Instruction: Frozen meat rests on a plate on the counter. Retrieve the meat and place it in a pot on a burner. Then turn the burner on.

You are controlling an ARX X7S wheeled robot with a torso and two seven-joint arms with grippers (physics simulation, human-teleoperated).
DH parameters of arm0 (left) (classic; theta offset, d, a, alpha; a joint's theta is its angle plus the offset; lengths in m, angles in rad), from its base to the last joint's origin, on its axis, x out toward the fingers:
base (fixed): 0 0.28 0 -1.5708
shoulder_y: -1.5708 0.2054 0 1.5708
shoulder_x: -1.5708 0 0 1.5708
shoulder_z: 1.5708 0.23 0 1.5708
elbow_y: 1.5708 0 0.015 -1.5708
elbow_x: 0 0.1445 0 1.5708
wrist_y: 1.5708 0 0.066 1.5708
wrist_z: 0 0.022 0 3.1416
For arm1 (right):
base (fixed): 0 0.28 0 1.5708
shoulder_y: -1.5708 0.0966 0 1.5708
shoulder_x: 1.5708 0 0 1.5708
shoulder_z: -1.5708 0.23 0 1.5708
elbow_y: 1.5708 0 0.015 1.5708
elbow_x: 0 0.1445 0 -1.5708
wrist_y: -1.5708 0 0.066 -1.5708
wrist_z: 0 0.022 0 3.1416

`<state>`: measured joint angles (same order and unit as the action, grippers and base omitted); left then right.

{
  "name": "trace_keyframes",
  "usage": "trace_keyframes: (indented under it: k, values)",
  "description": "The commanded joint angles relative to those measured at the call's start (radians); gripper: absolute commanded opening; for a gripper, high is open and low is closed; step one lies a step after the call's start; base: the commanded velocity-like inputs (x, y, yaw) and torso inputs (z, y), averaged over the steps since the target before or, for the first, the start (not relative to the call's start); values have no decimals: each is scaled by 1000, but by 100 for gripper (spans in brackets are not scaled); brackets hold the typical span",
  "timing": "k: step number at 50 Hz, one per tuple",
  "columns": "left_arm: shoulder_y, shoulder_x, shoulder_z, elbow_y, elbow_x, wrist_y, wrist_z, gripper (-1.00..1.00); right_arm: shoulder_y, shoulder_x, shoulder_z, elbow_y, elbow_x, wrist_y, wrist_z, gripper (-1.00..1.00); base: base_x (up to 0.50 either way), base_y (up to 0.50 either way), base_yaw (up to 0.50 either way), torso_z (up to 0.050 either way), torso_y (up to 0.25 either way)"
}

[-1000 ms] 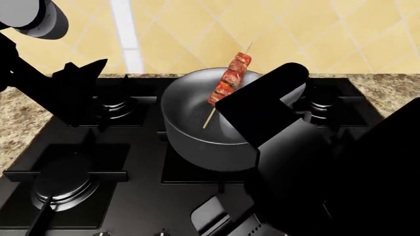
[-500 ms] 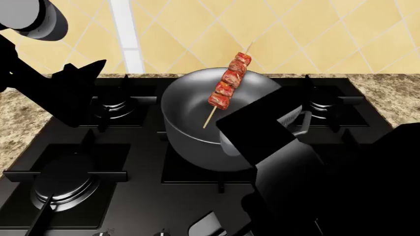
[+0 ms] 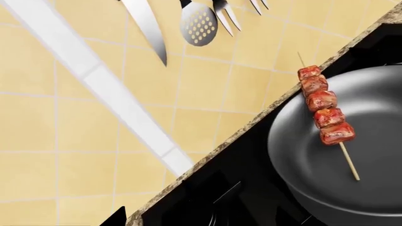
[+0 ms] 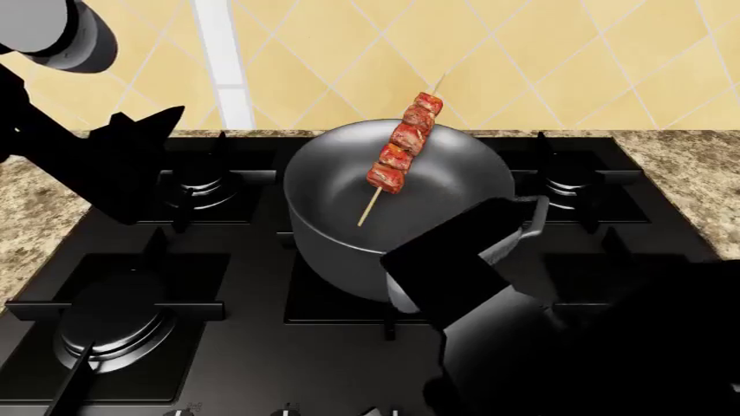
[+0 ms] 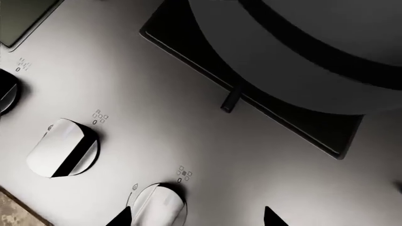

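The meat (image 4: 400,146), a kebab of reddish-brown chunks on a pale skewer, leans inside the grey pot (image 4: 347,195) with its top against the far rim. The pot stands on the middle burner grate. Both also show in the left wrist view: the meat (image 3: 325,113) and the pot (image 3: 370,141). My left gripper (image 3: 204,221) is open and empty, held over the cooktop's back left, away from the pot. My right gripper (image 5: 196,219) is open and empty, low over the front control strip, with a silver knob (image 5: 160,207) between its fingertips (image 5: 122,219). The plate is out of view.
The black cooktop (image 4: 255,329) has burners at left front (image 4: 110,321), left back (image 4: 208,186) and right back (image 4: 573,182). The granite counter (image 4: 23,199) flanks it. More knobs (image 5: 63,148) line the front strip. Utensils (image 3: 197,23) hang on the tiled wall.
My right arm has drawn back from the pot toward the cooktop's front edge and dropped lower. The meat stays in the pot. The left arm has barely moved.
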<state>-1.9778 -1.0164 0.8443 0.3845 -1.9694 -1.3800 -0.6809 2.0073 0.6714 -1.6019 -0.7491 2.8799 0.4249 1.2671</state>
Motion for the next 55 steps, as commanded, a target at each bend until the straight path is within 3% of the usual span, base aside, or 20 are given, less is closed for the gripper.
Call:
trace_keyframes:
  k: [1, 48, 49, 55]
  values:
    - [-3, -4, 6, -1, -1, 5, 0, 100, -28, 1, -13, -24, -10, -22, -2, 100, 0, 0, 0, 0, 0]
    - [-15, -23, 23, 3, -2, 16, 1, 100, -81, -47, -48, -41, -57, -42, 1, 100, 0, 0, 0, 0, 0]
    - [-14, -24, 23, 4, -1, 16, 2, 100, -77, -50, -48, -41, -53, -37, 2, -100, 0, 0, 0, 0, 0]
    - [-14, -23, 24, 2, 3, 18, 3, 100, -74, -57, -55, -37, -56, -29, 9, -100, 0, 0, 0, 0, 0]
